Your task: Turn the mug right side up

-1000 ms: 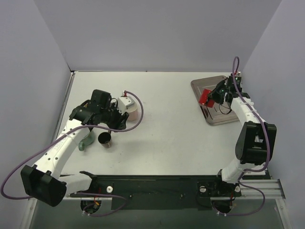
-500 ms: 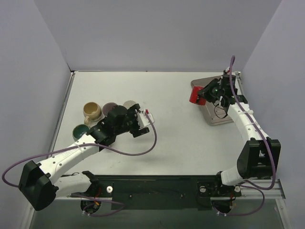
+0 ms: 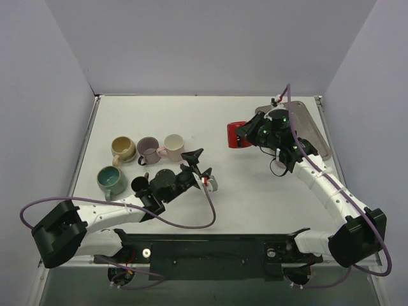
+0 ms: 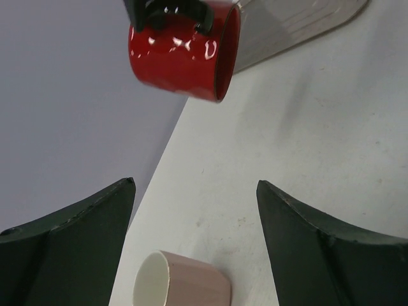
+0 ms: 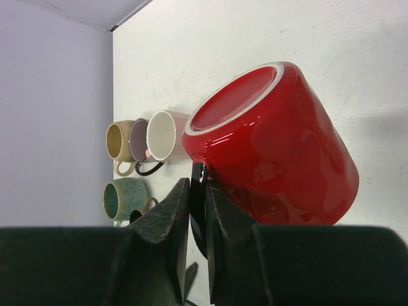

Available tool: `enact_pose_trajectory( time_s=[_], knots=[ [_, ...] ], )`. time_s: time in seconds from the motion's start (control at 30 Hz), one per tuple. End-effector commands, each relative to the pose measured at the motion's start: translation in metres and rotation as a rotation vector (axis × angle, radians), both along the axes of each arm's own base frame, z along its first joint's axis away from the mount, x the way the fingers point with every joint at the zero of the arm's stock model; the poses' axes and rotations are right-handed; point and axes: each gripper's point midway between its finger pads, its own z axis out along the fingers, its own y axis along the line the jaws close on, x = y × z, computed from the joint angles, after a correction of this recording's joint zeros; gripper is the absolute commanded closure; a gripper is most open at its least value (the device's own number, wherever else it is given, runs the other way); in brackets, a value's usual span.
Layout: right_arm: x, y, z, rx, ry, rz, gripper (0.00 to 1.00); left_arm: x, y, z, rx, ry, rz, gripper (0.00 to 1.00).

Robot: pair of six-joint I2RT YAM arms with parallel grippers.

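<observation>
The right gripper (image 3: 254, 132) clenches the red mug (image 3: 237, 134) by its handle. The mug hangs at its 9 o'clock, axis near level. The left gripper (image 3: 200, 165) is released and farther off.

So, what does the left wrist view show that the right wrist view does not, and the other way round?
Only the left wrist view shows the metal tray, at its top right corner, and the left gripper, whose jaws are wide open and empty.

Only the right wrist view shows the tan mug, the purple mug and the green mug, grouped near the wall.

Both views show the red mug, tilted and held by the right gripper, and the pink mug on the table.
</observation>
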Motion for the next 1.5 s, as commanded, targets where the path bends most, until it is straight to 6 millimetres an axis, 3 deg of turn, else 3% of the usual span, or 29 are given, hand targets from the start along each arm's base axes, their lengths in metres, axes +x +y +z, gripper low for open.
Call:
enact_pose_trajectory(
  time_s=[0.0,0.23,0.43,0.57,0.8,1.07,1.3,1.47],
  knots=[
    [0.004,0.015,0.042,0.142,-0.149,-0.045,1.0,-0.008,-0.021,0.02,-0.125,-0.107,-0.002,0.12],
    [-0.004,0.039,0.036,0.194,-0.135,-0.026,1.0,0.016,-0.029,0.014,-0.174,-0.183,0.104,0.12],
    [-0.011,0.055,0.045,0.24,-0.16,0.0,1.0,0.031,-0.039,-0.004,-0.153,-0.223,0.143,0.12],
    [-0.016,0.056,0.047,0.238,-0.169,-0.004,1.0,0.034,-0.025,0.023,-0.28,-0.3,0.221,0.12],
    [-0.022,0.063,0.056,0.237,-0.189,0.018,1.0,0.033,-0.011,0.041,-0.376,-0.308,0.264,0.12],
    [-0.026,0.072,0.064,0.256,-0.198,0.038,1.0,0.008,-0.007,0.075,-0.496,-0.284,0.141,0.11],
    [-0.034,0.076,0.073,0.282,-0.22,0.036,1.0,0.009,-0.02,0.074,-0.472,-0.264,0.099,0.11],
    [-0.045,0.083,0.082,0.311,-0.227,0.064,1.0,0.021,-0.013,0.075,-0.452,-0.291,0.156,0.15]
  ],
)
